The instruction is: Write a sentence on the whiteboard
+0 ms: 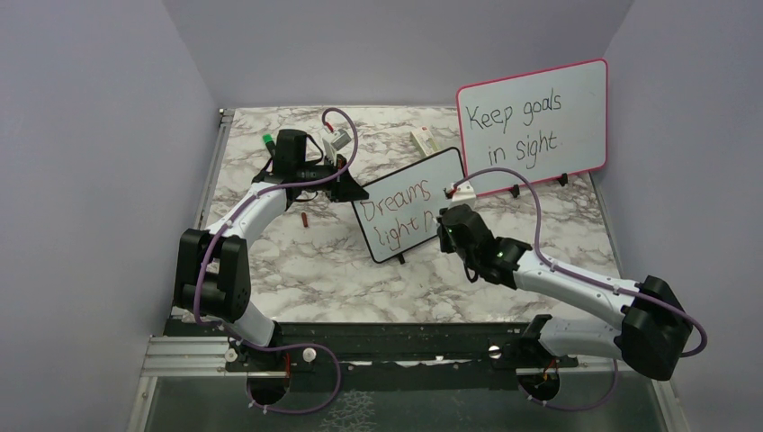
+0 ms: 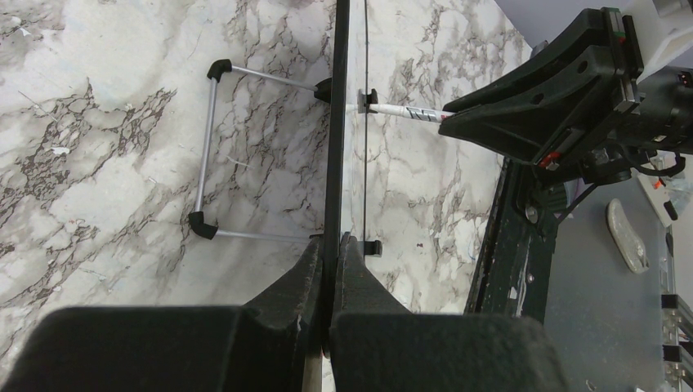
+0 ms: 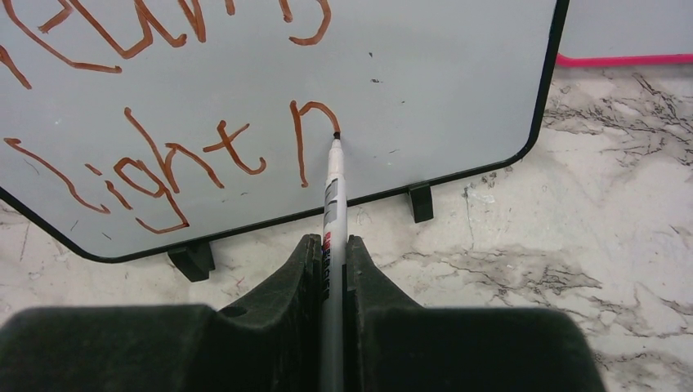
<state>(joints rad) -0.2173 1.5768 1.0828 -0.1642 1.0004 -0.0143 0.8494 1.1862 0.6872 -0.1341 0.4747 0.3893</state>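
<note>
The table (image 1: 297, 261) has a smooth, marble-patterned top with a slight sheen. The whiteboard (image 3: 441, 73) is glossy white in a thin black frame; its rear stand (image 2: 208, 147) is bare metal rod. The left end effector (image 2: 331, 245) and right end effector (image 3: 331, 242) look like matt black plastic. The marker (image 3: 333, 188) has a smooth white barrel.

On the marble worktop (image 1: 297, 261) stand the whiteboard (image 1: 409, 205) mid-surface and a pink-framed board (image 1: 540, 94) by the far right corner.

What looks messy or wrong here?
A small red thing, maybe a pen cap, lies loose on the table near the left arm. The whiteboard sits askew to the pink board. Nothing looks spilled or broken.
</note>
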